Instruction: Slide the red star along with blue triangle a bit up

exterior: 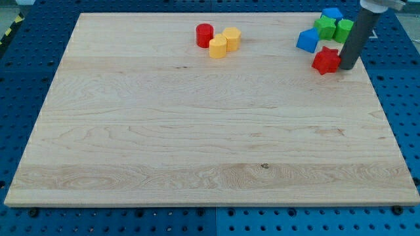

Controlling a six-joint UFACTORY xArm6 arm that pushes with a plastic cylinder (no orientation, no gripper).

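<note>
The red star point(325, 60) lies near the board's top right. The blue triangle point(306, 40) lies just up and to the left of it, touching or nearly touching. My rod comes down from the view's top right, and my tip point(346, 68) rests on the board right against the red star's right side, a little below its middle. A green star-like block point(324, 27), a green block point(344, 29) and a blue block point(332, 13) cluster above the red star.
A red cylinder point(205, 35) and two yellow blocks point(218, 46) point(231, 37) sit together at the board's top centre. The wooden board point(197, 131) lies on a blue perforated table; its right edge point(384, 111) is close to my tip.
</note>
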